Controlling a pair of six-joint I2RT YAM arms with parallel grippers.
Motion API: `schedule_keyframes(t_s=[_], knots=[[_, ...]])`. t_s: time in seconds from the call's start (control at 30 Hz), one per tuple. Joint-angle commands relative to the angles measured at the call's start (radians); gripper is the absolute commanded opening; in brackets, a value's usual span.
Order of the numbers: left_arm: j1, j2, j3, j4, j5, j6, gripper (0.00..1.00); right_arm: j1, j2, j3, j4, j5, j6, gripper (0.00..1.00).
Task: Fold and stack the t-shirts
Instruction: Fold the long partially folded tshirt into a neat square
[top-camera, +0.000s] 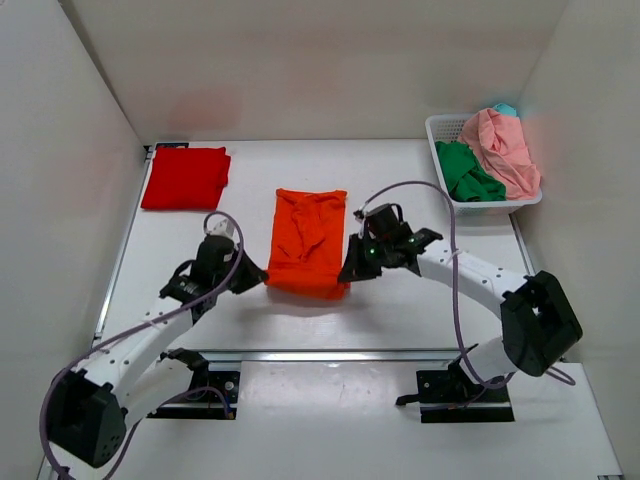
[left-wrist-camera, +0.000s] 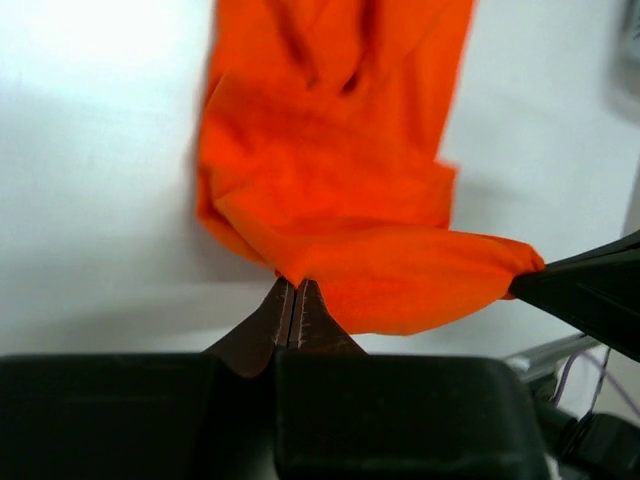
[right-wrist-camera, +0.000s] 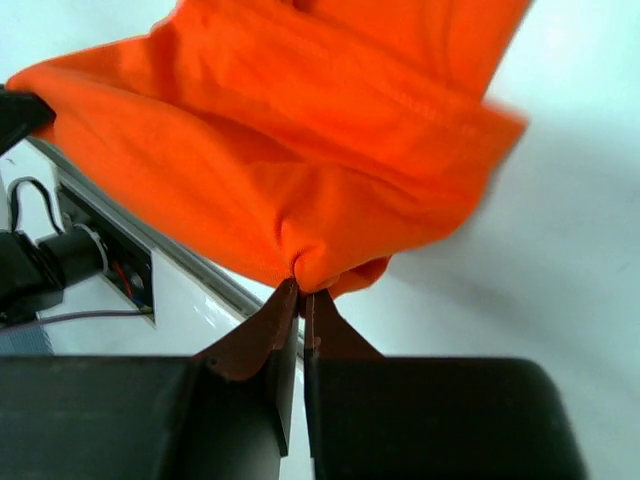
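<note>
A bright orange t-shirt (top-camera: 309, 240) lies in the middle of the table, folded into a long strip. Its near edge is lifted off the table. My left gripper (top-camera: 262, 277) is shut on the near left corner of the orange t-shirt (left-wrist-camera: 350, 200), pinched at the gripper's tips (left-wrist-camera: 296, 283). My right gripper (top-camera: 348, 270) is shut on the near right corner of the orange t-shirt (right-wrist-camera: 300, 170), bunched at that gripper's tips (right-wrist-camera: 303, 292). A folded red t-shirt (top-camera: 184, 177) lies flat at the back left.
A white lattice basket (top-camera: 444, 128) at the back right holds green (top-camera: 466, 172), pale pink (top-camera: 503, 148) and teal (top-camera: 506, 108) t-shirts in a heap. White walls enclose the table on three sides. A metal rail (top-camera: 330, 355) runs along the near edge by the arm bases.
</note>
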Motion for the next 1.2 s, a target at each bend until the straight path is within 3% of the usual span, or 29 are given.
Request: schedule_keyframes(t_s=[0.0,0.17,0.47,0.63,0.67,0.77,0.8,0.83,0.87,0.93,1.0,1.17], knots=[[0.045,0.098,0.129,0.072,0.018,0.076,0.0,-0.08,0.041,0.112,-0.087,-0.074,-0.115,0.0],[0.116,0.253,0.249,0.153,0.038,0.107,0.0,-0.17,0.15,0.254,-0.11,-0.109,-0.181,0.0],[0.194,0.585,0.54,0.221,0.021,0.144,0.0,-0.272,0.448,0.658,-0.169,-0.133,-0.272,0.0],[0.214,0.87,0.772,0.236,0.009,0.165,0.0,-0.342,0.653,0.925,-0.203,-0.116,-0.276,0.0],[0.225,0.937,0.831,0.235,0.018,0.165,0.22,-0.362,0.716,1.006,-0.203,-0.114,-0.278,0.01],[0.269,1.039,0.881,0.368,0.131,0.092,0.5,-0.393,0.848,1.184,-0.261,-0.042,-0.26,0.13],[0.28,1.041,0.853,0.456,0.153,0.074,0.55,-0.398,0.87,1.197,-0.278,-0.021,-0.258,0.28],[0.294,1.039,0.841,0.48,0.171,0.051,0.65,-0.393,0.868,1.193,-0.268,-0.002,-0.26,0.34],[0.3,1.039,0.839,0.48,0.176,0.061,0.68,-0.396,0.861,1.176,-0.269,0.015,-0.258,0.36],[0.297,1.024,0.829,0.437,0.173,0.116,0.69,-0.387,0.818,1.093,-0.211,0.036,-0.258,0.51],[0.294,1.003,0.772,0.427,0.164,0.153,0.76,-0.379,0.732,0.93,-0.133,0.054,-0.26,0.6],[0.268,0.995,0.694,0.396,0.123,0.217,0.78,-0.371,0.629,0.737,-0.01,0.033,-0.23,0.63]])
